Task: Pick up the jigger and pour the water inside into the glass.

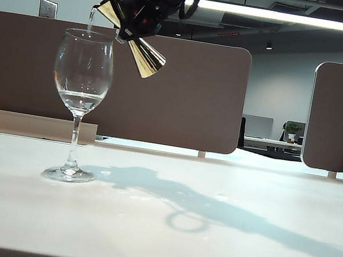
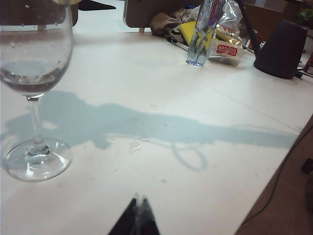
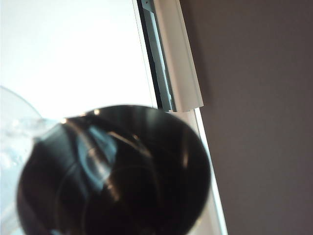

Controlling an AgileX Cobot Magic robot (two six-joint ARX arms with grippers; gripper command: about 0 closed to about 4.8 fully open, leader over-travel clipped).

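Note:
The gold jigger (image 1: 145,56) hangs tilted above the glass (image 1: 84,69), with my right gripper (image 1: 137,15) shut on its narrow waist. Its upper cone leans over the glass rim, and a thin stream of water (image 1: 90,22) falls from it into the bowl. A little water (image 1: 79,99) lies in the bottom of the bowl. In the right wrist view the jigger's dark open mouth (image 3: 112,171) hides the fingers, with the glass rim (image 3: 14,125) beside it. My left gripper (image 2: 139,199) hovers low over the table, shut and empty, a short way from the glass (image 2: 34,73).
Brown partition panels (image 1: 177,90) stand behind the table. A plastic water bottle (image 2: 200,39), snack bags (image 2: 225,48) and a black object (image 2: 281,49) sit at the far side. A few water drops (image 2: 133,146) lie on the table near the glass foot.

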